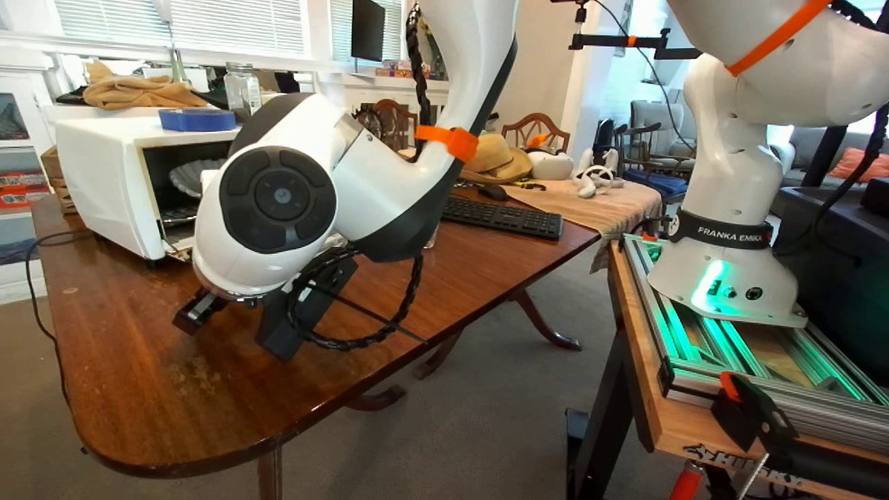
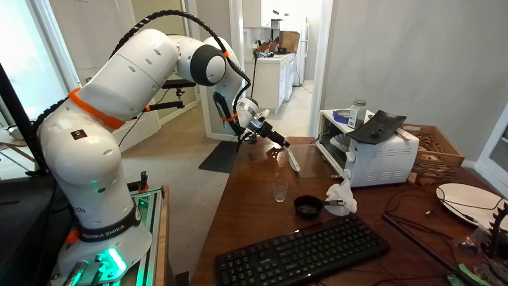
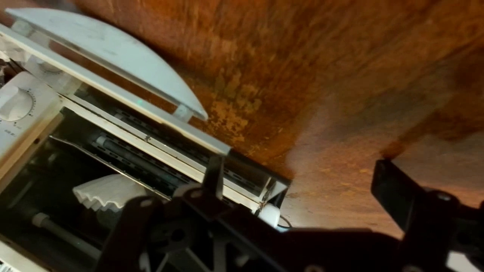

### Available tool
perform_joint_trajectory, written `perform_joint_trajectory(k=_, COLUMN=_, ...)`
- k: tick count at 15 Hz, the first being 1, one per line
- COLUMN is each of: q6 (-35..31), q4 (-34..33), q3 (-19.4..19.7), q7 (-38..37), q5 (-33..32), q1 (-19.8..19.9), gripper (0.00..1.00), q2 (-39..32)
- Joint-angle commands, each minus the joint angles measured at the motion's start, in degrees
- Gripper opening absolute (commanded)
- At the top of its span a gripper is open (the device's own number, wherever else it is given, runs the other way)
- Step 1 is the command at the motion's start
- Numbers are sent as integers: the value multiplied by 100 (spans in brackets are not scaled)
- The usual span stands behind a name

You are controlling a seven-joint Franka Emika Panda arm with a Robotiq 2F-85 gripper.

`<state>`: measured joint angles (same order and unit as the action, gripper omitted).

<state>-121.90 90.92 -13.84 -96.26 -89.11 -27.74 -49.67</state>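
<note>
Your claw (image 3: 298,165) stands spread and empty near the lowered glass door (image 2: 315,161) of the boxy white toaster oven (image 2: 384,163) on the brown wooden bench (image 2: 246,194). Sideways drift could strike the door's curved white handle (image 3: 117,53), jolting the oven.

The big white arm (image 1: 389,187) reaches over the shiny brown counter (image 1: 139,389), its jaws spread wide apart. Near them sits a white oven (image 1: 107,184) with blue tape (image 1: 198,120) on top. A black keyboard (image 1: 500,217) lies farther off.

Bright daylight, glare on tabletop (image 2: 248,206)
</note>
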Motion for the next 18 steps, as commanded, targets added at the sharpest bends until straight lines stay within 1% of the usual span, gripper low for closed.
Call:
perform_joint_trajectory(k=1, q6=525, q4=272, q3=0, q7=-58, q5=290, q1=-37, gripper=100, q2=125)
perform_joint_trajectory(k=7, q6=1389, q4=541, q3=-102, q7=-83, q5=836, q1=-20, gripper=100, q2=287)
perform_joint_trajectory(k=9, q6=1745, q4=613, q3=-70, q7=-59, q5=992, q1=-37, gripper=100, q2=355)
perform_joint_trajectory(k=12, q6=2294, q4=538, q3=14, q7=90, q5=1092, q1=-6, gripper=100, q2=317)
perform_joint_trajectory(k=18, q6=2524, q4=296, q3=115, q7=410, q5=946, q1=21, gripper=100, q2=239)
